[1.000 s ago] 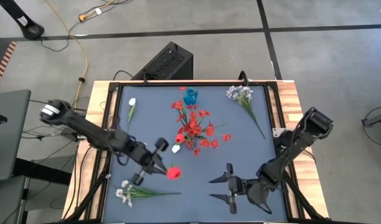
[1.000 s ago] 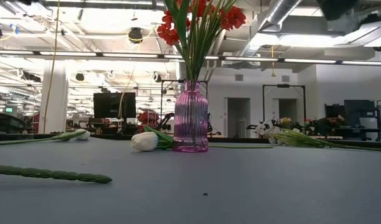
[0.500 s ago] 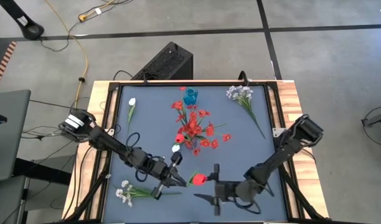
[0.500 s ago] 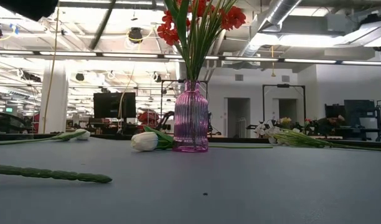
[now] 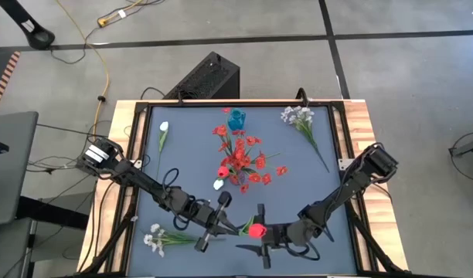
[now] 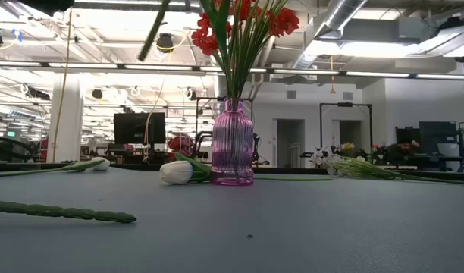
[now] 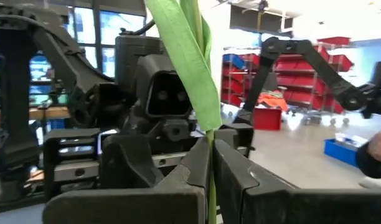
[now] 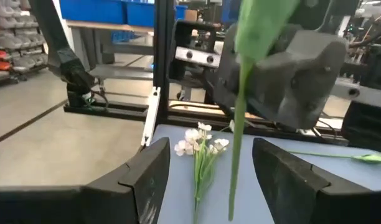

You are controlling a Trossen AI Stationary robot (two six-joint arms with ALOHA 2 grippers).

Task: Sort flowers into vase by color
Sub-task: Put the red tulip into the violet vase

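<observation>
Left end effector (image 5: 221, 224) clamps a red tulip's (image 5: 257, 230) stem, bloom pointing right, above the front surface (image 5: 329, 185) | right end effector (image 5: 260, 238) spread wide, stem between its fingers | vase (image 6: 233, 142) behind, mid-surface.

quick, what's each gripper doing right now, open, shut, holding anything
Left gripper: shut on the red tulip, pinching its stem.
Right gripper: open, fingers either side of the stem, not yet closed.

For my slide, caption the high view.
Left gripper passes a red tulip to the open right gripper.
</observation>
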